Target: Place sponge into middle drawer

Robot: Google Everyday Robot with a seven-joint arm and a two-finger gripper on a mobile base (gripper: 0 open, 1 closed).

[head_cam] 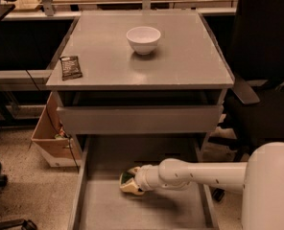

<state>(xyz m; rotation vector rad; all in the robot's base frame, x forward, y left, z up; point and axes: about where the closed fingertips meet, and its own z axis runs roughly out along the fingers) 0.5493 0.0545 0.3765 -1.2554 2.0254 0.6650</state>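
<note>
Leftmost, a cardboard box (45,145) stands on the ground just beside the cabinet, its contents too dark to make out. Above it a dark snack wrapper (70,67) lies flat near the left edge of the cabinet top (185,66), well apart from the work.

Below, the middle drawer (147,211) is pulled out toward the near side. Its low walls and bare grey floor are open from above, which is presumably what lets the arm reach in across the right wall. Its near end is cut off by the lower edge of the view.

Over the left-centre of that floor is the sponge (126,185), only its green showing. It is at the tip of the gripper (131,180), which is opening around it. The low position looks meant for setting it down on the floor. I cannot tell whether its underside touches the floor or hangs just above, though a shadow lies beneath it. The fingers are in plain view around the sponge.

Further along, a white bowl (143,39) stands upright at the far middle of the top. Under the top, the upper drawer (139,120) shows a plain front panel and shades the far part of the middle drawer.

The white arm (209,174) enters from the right, its base cut off at the near right corner. A black chair (266,56) stands to the right of the cabinet.
</note>
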